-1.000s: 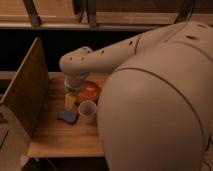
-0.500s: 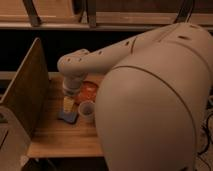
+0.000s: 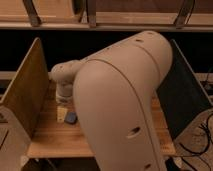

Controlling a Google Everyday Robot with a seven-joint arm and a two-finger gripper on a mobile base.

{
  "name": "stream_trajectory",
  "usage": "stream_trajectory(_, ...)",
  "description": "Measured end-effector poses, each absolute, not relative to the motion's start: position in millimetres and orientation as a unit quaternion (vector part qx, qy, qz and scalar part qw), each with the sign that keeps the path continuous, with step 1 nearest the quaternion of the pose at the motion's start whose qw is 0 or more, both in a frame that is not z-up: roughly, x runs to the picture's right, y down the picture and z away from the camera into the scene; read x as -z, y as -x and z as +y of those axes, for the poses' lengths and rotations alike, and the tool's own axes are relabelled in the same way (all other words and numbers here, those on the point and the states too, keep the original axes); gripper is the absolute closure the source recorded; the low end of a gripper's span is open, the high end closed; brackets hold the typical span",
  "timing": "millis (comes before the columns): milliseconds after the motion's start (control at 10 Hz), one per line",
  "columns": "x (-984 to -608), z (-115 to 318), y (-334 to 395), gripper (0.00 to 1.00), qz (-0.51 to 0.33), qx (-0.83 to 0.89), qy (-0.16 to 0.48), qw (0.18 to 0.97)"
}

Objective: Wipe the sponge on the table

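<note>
The sponge (image 3: 71, 118), a small blue-grey pad, lies flat on the light wooden table (image 3: 47, 136), left of centre. My gripper (image 3: 61, 113) hangs from the cream wrist (image 3: 63, 80), up and to the left of the sponge in the view. I cannot tell whether it touches the sponge. My bulky cream arm (image 3: 120, 100) fills the middle of the camera view and hides most of the table behind and to the right of the sponge.
An upright wooden side board (image 3: 25, 95) bounds the table on the left. A dark upright panel (image 3: 187, 97) stands on the right. Shelving rails (image 3: 100, 25) run across the back. Bare tabletop shows in front of the sponge.
My arm has swung across the view and now covers the cup and the orange object seen earlier. The wrist has shifted slightly left; the sponge stays on the table.
</note>
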State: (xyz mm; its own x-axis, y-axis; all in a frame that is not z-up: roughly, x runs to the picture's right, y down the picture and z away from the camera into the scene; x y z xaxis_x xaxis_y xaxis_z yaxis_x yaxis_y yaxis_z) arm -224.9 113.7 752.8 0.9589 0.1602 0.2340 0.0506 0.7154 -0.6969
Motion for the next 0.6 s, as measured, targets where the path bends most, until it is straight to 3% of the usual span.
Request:
stream_trajectory(400, -810, 123, 236, 0.2, -0.095, 0.022, 0.364, 0.926)
stream_trajectory(600, -818, 123, 238, 0.2, -0.087, 0.031, 0.359, 0.929)
